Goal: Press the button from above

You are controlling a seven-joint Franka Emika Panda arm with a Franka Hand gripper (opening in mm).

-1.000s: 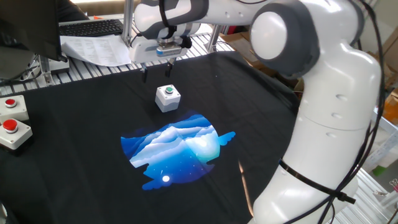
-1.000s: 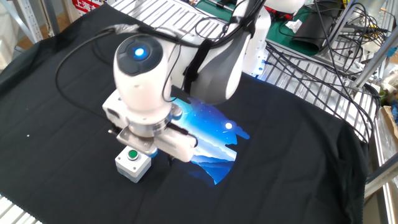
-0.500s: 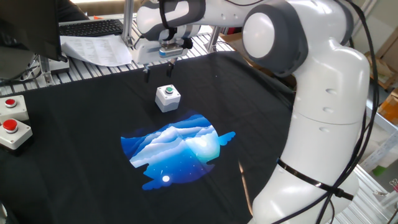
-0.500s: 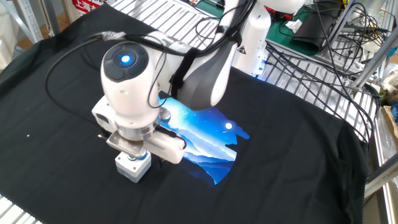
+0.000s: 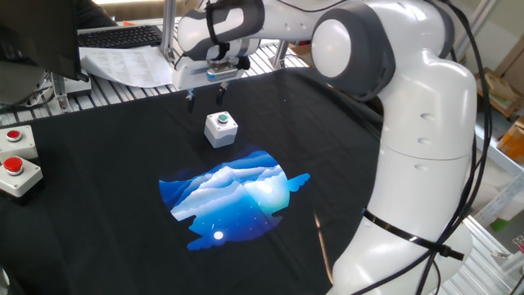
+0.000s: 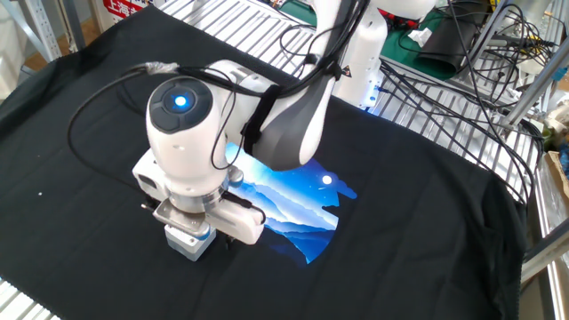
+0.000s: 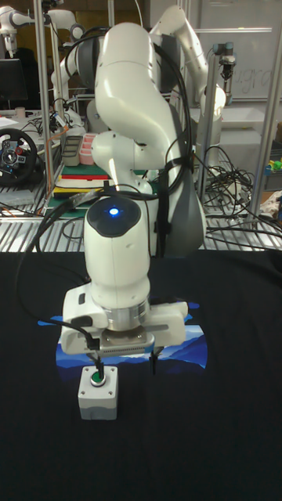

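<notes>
The button [image 5: 221, 120] is small, round and green, set in the top of a light-grey box [image 5: 221, 131] on the black cloth. My gripper [image 5: 207, 99] hovers just behind and above the box, open, with its two thin dark fingers spread wide and nothing between them. In the tall fixed view the gripper [image 7: 126, 365] hangs over the box [image 7: 99, 395], and one fingertip [image 7: 98, 361] sits right above the button [image 7: 97, 378]. The wrist hides the button in the other fixed view, where only part of the box [image 6: 184, 243] shows.
Two off-white boxes with red buttons [image 5: 15, 168] stand at the cloth's left edge. A blue picture [image 5: 233, 197] is printed on the cloth in front of the grey box. A keyboard and papers [image 5: 123, 57] lie at the back on metal rails.
The gripper has shifted slightly left and over the grey box. The button, visible in the other fixed view a second ago, is now covered by the wrist. The box has not moved.
</notes>
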